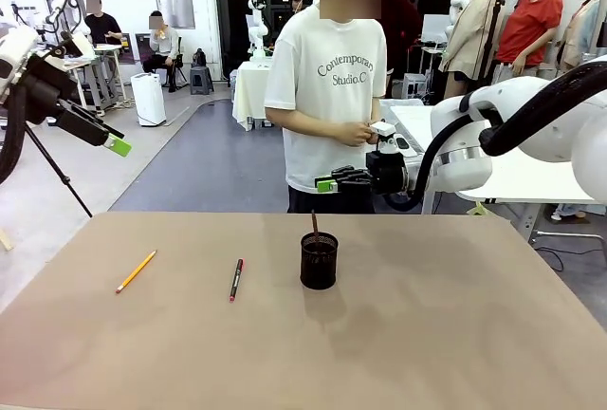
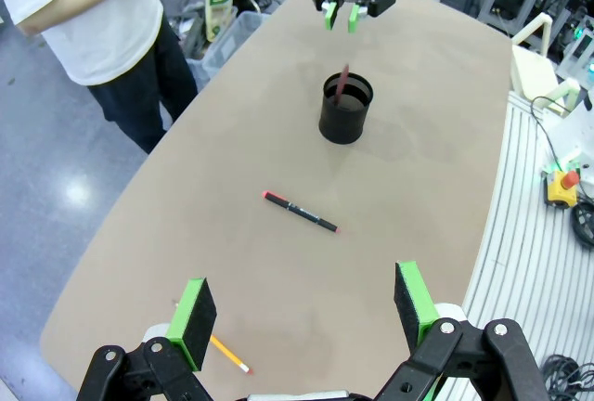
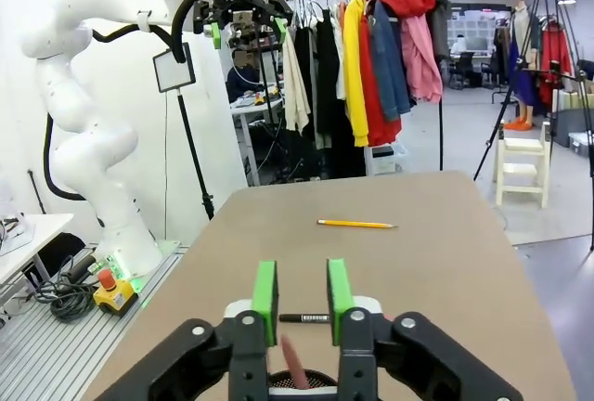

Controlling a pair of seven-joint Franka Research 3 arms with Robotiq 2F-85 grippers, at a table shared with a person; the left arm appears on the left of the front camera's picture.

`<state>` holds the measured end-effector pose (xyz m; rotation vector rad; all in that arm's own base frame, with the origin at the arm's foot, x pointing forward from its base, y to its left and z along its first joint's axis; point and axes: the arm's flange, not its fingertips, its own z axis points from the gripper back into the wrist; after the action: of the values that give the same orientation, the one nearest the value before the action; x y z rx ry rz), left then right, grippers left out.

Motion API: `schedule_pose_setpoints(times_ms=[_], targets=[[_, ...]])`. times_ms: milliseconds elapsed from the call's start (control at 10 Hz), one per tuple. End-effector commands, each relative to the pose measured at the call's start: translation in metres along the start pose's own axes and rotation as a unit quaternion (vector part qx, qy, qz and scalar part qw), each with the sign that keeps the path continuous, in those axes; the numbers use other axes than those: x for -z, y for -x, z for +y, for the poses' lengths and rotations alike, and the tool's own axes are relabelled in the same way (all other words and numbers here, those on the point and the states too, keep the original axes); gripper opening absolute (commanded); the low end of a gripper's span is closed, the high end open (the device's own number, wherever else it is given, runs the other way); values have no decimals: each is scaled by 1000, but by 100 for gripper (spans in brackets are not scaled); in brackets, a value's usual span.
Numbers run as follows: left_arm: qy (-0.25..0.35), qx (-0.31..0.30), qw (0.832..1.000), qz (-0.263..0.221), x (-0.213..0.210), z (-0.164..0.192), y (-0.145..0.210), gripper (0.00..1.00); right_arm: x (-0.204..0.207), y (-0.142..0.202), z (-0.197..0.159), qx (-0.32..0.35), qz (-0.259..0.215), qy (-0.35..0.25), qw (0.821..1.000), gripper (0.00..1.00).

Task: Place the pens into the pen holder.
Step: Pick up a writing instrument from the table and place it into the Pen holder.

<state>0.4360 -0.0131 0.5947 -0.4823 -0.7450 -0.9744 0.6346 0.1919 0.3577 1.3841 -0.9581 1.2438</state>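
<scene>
A: Front view: what's where?
B: One brownish-red pencil (image 1: 314, 223) stands in the pen holder (image 1: 319, 260), with the right jaws narrowly parted and empty, just above. Black pen (image 1: 235, 279) and yellow pencil (image 1: 136, 271) lie on the counter (image 1: 427, 334) at its nine o'clock. The left jaws gape wide, high at ten o'clock.
A: Handling?
B: Light, stiff, rolls easily, I'd guess; pinch mid-shaft.

We view the table (image 1: 455, 334) from its near edge; raised wrist cameras (facing each other) share the pen holder (image 2: 344, 121).

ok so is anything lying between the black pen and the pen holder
Nothing visible: only bare table separates the black pen from the pen holder, whose mouth holds just one brownish-red pencil.
</scene>
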Motion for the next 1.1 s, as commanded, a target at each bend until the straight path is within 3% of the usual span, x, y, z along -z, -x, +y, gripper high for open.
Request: schedule_pose_setpoints(times_ms=[0,100,300,600,1000], targets=[[-1,1,1000,-1,-2,0,0,100,0,-7,-6,13,17,-17,1000,92],[-1,1,1000,-1,-2,0,0,100,-3,-10,-5,13,23,-12,1000,100],[-1,1,1000,-1,-2,0,0,100,-16,-29,5,0,40,10,999,100],[-1,1,1000,-1,-2,0,0,100,-37,-75,40,29,136,33,990,100],[-1,1,1000,-1,-2,0,0,100,-67,-119,97,114,276,118,947,100]])
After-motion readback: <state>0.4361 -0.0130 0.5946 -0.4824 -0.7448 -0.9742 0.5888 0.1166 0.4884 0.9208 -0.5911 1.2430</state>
